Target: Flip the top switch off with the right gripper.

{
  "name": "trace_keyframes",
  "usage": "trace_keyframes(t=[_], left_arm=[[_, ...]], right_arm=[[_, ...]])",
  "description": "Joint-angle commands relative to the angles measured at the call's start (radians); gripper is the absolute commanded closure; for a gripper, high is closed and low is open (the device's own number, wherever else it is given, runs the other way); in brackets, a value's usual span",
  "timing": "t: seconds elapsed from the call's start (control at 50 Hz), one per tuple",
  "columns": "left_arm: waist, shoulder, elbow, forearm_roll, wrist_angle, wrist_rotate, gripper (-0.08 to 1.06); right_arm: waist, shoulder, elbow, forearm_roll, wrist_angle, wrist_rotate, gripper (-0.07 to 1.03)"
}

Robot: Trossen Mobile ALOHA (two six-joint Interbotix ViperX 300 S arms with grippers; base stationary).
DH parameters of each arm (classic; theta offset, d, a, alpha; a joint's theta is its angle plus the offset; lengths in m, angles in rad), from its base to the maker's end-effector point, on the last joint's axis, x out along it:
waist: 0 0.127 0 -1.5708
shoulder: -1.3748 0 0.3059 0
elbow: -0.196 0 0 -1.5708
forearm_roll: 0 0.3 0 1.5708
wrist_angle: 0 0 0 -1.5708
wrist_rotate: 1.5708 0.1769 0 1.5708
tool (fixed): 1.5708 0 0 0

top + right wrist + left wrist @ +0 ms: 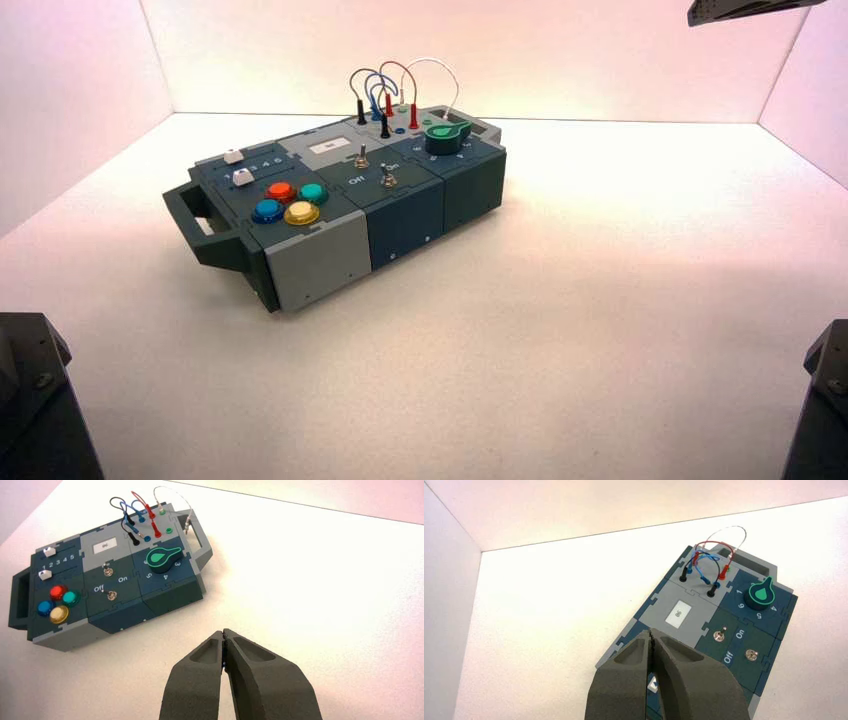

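Near edge, high view: arms at the two lower corners, both well apart from the box. Right gripper (pixel 224 632) on the right side, its tips pressed together in its wrist view, nothing pinched. Left gripper (pixel 650 632) on the left side, also pressed together with nothing between the tips.

Box (pixel 318 262) stands left of centre on a pale table (pixel 560 330), turned at a slant, its right end farther off. Near left end: yellow button (pixel 301 212), blue button (pixel 268 210), green button (pixel 313 193), red button (pixel 281 191), in a tight cluster. Beyond them, two white sliders (pixel 45 574), both by the "1" end of their scale.

Middle section: lower switch (pixel 111 595), silver toggle, nearer the box's front edge, its lever leaning toward "Off". Top switch (pixel 108 571), silver with brassy base, just beyond it, between the lower one and the pale display panel (pixel 104 545). No gripper touches it.

Right section: dark knob (pixel 164 560), its green pointer turned toward the grey end handle (pixel 201 542). Farthest on the box: black, blue, red and white wires (pixel 388 80), arching above the grey socket panel (pixel 402 124).
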Motion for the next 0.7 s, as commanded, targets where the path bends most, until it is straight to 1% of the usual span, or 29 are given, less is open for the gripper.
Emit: trace_keyframes(t=[0.02, 0.3, 0.4, 0.44, 0.5, 0.62, 0.7], left_arm=[[0.006, -0.002, -0.038, 0.000, -0.005, 0.005, 1.01], [0.005, 0.000, -0.037, 0.000, -0.005, 0.005, 1.01], [0.005, 0.018, -0.035, 0.000, -0.015, 0.005, 1.01], [0.005, 0.048, -0.040, -0.002, -0.026, 0.003, 1.01], [0.006, 0.092, -0.060, -0.003, -0.028, 0.000, 1.01], [0.006, 0.215, -0.126, -0.021, -0.025, -0.009, 1.01], [0.006, 0.314, -0.175, -0.023, -0.025, -0.009, 1.01]], right_arm=[[0.003, 0.014, -0.012, 0.000, -0.011, 0.000, 0.99], [0.003, 0.017, -0.014, 0.000, -0.008, 0.000, 0.98], [0.008, 0.017, -0.018, 0.005, -0.003, -0.002, 0.98], [0.015, 0.018, -0.020, 0.008, 0.003, -0.003, 0.99], [0.046, 0.026, -0.029, 0.012, 0.008, -0.002, 0.98], [0.117, 0.067, -0.060, 0.031, 0.009, 0.003, 0.99], [0.161, 0.114, -0.092, 0.048, 0.006, 0.008, 0.99]])
